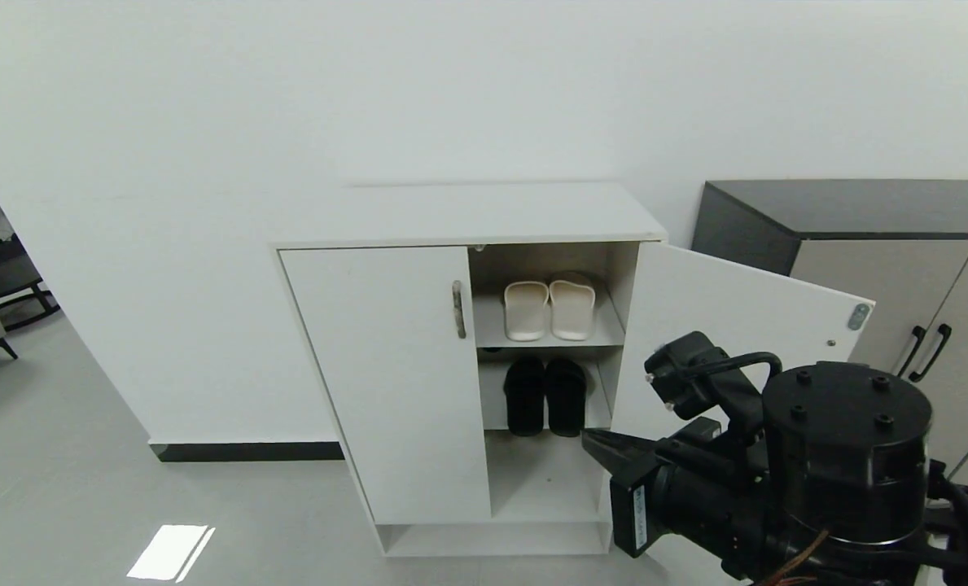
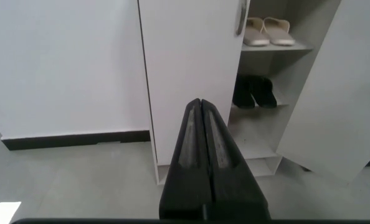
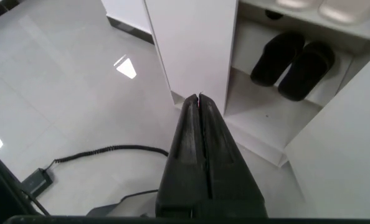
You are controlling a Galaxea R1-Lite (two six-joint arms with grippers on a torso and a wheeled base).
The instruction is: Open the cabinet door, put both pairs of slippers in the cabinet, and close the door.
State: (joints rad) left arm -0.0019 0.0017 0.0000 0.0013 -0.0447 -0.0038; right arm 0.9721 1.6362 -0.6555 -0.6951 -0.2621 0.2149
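While the right door (image 1: 728, 325) of the cabinet (image 1: 467, 216) stands swung open, the white slippers (image 1: 549, 309) sit in its upper compartment and the black slippers (image 1: 545, 396) just below. The right gripper (image 1: 596, 443), pressed closed and empty, hangs before the opening. The left gripper (image 2: 201, 101) is likewise closed on nothing.

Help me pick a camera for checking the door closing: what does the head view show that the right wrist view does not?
Head view adds the cabinet's top, the left door's handle and a dark-topped cabinet beside it. Right wrist view adds a black cable on the floor. Both share the black slippers on their shelf, the open right door and the shut right gripper.
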